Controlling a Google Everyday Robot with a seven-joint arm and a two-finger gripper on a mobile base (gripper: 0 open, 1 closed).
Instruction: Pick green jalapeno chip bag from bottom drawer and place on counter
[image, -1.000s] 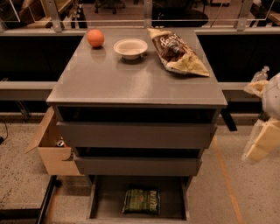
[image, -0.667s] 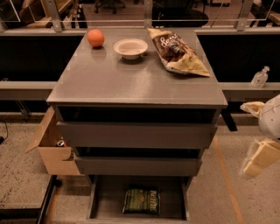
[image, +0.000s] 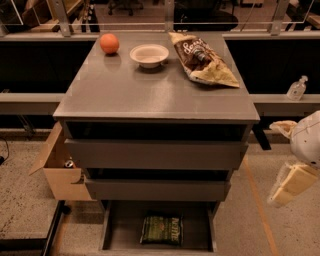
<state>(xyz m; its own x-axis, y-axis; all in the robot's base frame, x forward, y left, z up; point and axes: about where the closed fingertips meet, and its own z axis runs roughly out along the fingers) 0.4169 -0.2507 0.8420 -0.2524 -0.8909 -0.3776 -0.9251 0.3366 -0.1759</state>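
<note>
The gripper (image: 296, 167) hangs right of the cabinet, fully open. The bag (image: 161, 229) lies flat in the open drawer (image: 197, 235). Approach pending: it must reach low, then lift to the counter (image: 150, 95).

**A:** What's the worktop (image: 150, 95) made of? It looks smooth and grey with a slight sheen, but I can't tell if it's metal or laminate.

**B:** Same here, semi-glossy at best. The green jalapeno chip bag (image: 161, 229) is crinkly foil, lying on the bottom drawer's (image: 117, 225) matt dark floor below the front edge. The brown chip bag (image: 202, 60) at the back right corner is shiny foil too. The bowl (image: 149, 54) is matt and pale. The gripper (image: 294, 181), out past the right edge, looks like pale plastic.
</note>
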